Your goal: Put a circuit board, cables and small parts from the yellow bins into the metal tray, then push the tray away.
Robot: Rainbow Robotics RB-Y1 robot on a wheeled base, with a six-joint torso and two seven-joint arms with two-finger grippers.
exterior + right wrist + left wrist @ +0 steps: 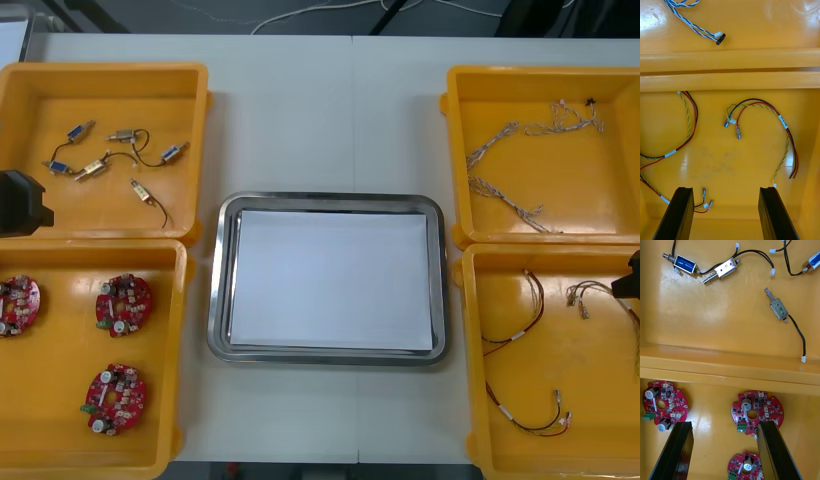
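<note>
Circuit board (757, 413) partly behind left gripper (724, 426)

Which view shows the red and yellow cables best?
Right wrist view: the red and yellow cables lie spread in the near right bin beyond the open right end effector, connectors clear. Front view shows them as thin loops. Left wrist view faces the left bins.
</note>
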